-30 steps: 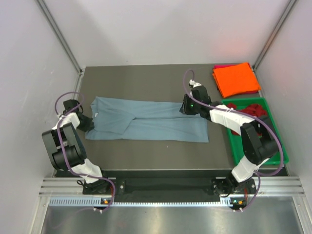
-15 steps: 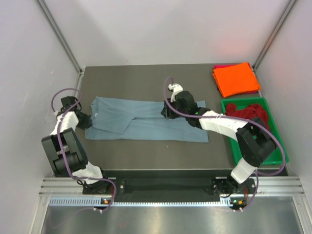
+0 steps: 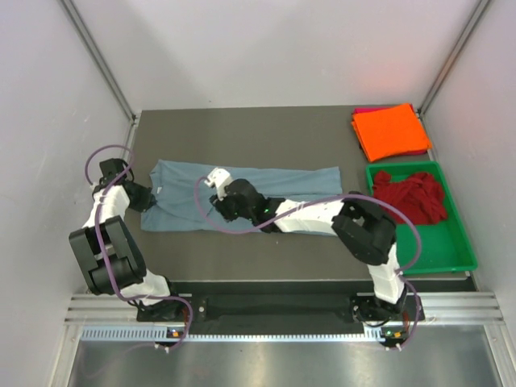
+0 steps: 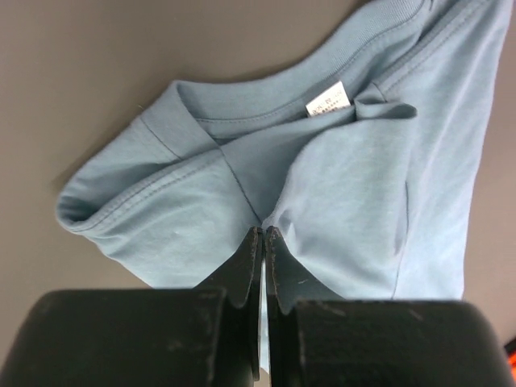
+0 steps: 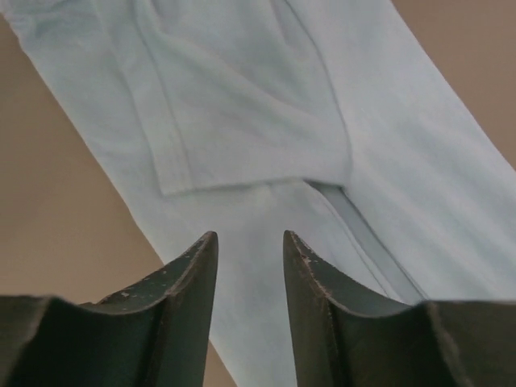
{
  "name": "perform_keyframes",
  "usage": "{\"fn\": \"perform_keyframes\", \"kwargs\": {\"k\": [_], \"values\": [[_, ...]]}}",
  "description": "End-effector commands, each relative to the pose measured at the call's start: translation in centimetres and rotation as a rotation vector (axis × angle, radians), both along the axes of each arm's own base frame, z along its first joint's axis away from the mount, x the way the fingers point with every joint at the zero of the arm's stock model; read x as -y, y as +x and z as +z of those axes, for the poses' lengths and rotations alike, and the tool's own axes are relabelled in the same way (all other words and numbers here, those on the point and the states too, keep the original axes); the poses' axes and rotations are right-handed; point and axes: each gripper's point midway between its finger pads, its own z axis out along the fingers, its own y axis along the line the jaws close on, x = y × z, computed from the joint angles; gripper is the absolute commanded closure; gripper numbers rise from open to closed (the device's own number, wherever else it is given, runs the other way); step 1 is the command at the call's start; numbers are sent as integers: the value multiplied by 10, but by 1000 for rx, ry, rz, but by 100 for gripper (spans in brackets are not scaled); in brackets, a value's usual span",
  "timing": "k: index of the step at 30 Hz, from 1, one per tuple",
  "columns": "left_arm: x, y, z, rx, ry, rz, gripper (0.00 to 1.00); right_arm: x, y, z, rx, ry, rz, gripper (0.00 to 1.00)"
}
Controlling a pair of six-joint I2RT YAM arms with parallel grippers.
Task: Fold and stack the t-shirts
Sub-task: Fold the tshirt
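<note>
Blue-grey t-shirt lies flat on the tabletop as a long strip, probably ready for a fold across. The left end effector is pressed together on a fold just beside the collar, I think to anchor that end. The right end effector, jaws spread and holding nothing, hovers low over the strip, with its arm stretched far toward the left one.
</note>
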Motion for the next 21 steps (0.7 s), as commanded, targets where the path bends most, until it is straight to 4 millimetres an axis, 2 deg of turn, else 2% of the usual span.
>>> {"fn": "perform_keyframes", "kwargs": {"k": [1, 3, 8, 10, 15, 21], "values": [[5, 12, 7, 48, -30, -18, 100, -33, 6, 21, 138, -11, 29, 62], [5, 17, 5, 54, -35, -25, 100, -47, 4, 25, 169, -17, 61, 64], [7, 27, -2, 55, -72, -35, 100, -74, -2, 14, 180, -45, 118, 64], [5, 31, 0, 55, -71, -35, 100, -80, -6, 6, 170, -55, 132, 64], [0, 43, 11, 84, -64, -18, 100, -95, -17, 1, 155, -45, 174, 64], [-1, 52, 13, 93, -79, -11, 100, -103, -30, -11, 117, -44, 204, 64]]}}
